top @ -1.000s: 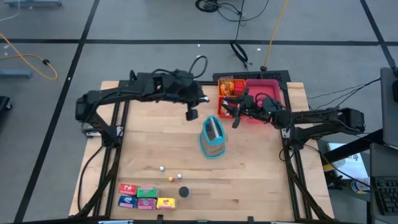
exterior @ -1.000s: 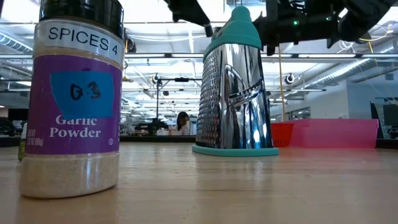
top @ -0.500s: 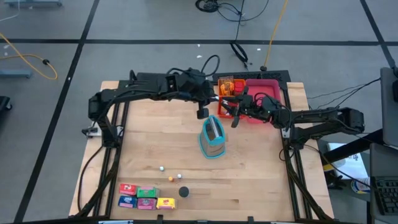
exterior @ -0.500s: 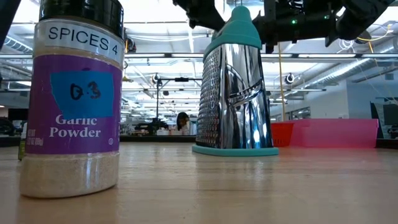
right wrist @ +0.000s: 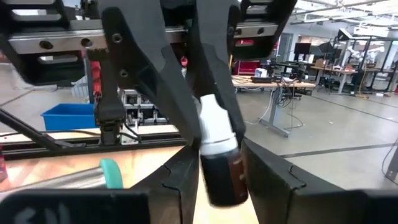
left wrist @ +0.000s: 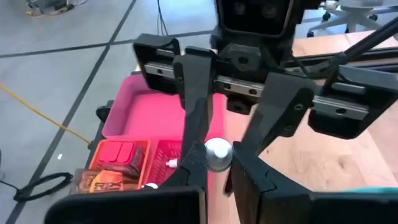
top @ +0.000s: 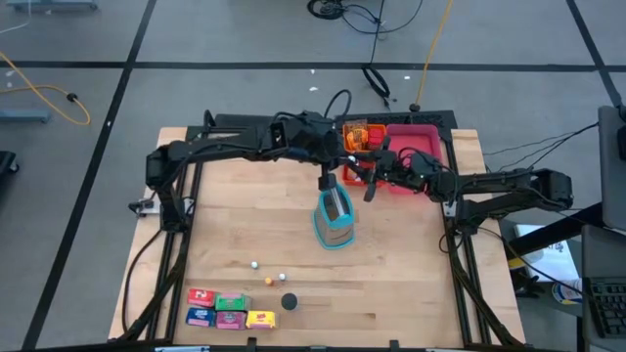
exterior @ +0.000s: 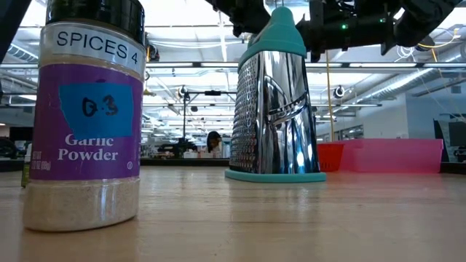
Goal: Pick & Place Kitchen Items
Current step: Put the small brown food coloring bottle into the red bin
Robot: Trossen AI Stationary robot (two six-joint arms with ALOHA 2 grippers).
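Dark-bodied, white-capped bottle (right wrist: 219,163) was pinched in the right gripper (right wrist: 217,168) near the pink tray (top: 427,132), presumably for placing; left gripper (top: 327,182), pressed together, hovered over the grater (top: 335,217).

Open-plan robotics lab, distant workbenches (right wrist: 280,78)

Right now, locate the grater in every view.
High view: grater mid-table, upright.
Low view: centre, tall.
Left wrist view: a teal sliver at the edge, probably it.
Right wrist view: its teal top and part of its steel body.
Shared landmark: pink tray, beside it in high, low, left wrist.
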